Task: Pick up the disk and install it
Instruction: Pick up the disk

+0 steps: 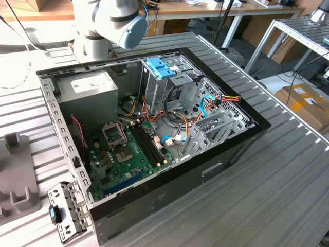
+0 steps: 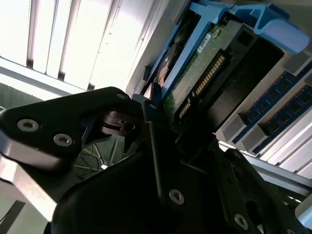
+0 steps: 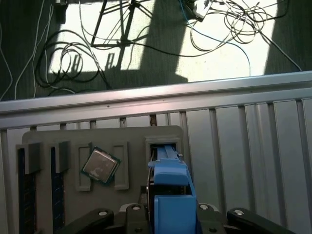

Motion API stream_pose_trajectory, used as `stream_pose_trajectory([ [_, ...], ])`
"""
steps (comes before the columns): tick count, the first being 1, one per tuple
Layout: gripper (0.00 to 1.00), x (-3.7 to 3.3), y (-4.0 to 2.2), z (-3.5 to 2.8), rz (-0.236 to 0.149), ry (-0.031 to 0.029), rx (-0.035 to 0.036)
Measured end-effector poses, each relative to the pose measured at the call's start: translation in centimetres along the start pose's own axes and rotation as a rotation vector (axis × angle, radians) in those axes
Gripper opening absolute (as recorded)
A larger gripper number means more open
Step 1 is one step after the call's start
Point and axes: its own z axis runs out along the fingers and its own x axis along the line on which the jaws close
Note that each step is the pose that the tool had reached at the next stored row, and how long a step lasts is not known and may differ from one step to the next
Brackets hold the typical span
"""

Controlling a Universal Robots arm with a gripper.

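Black claw (image 3: 173, 212) clamped on the disk (image 2: 204, 73) (in its blue bracket (image 3: 171, 192)), at a slot of the grey tray (image 3: 131, 134), processor chip (image 3: 100, 165) nearby

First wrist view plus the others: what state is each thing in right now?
Disk: on edge in its blue bracket, at the grey tray's slot, not yet installed.
Gripper: right at the bracket, over the tray.
Computer case: lying flat, side open.
Processor chip: lying askew in a tray pocket.
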Motion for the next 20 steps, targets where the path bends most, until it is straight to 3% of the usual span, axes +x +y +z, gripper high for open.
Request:
stream_pose_trajectory([
  [3, 0.36, -0.09, -0.80, -0.01, -0.017, 0.0006, -0.0002],
  [6, 0.36, -0.11, -1.11, 0.01, -0.083, 0.0035, -0.0009],
  [10, 0.36, -0.13, -1.20, 0.01, -0.084, 0.0036, -0.0007],
  [13, 0.36, -0.14, -1.23, 0.01, -0.119, 0.0050, -0.0010],
  [20, 0.36, -0.14, -1.23, 0.01, -0.123, 0.0053, -0.0012],
])
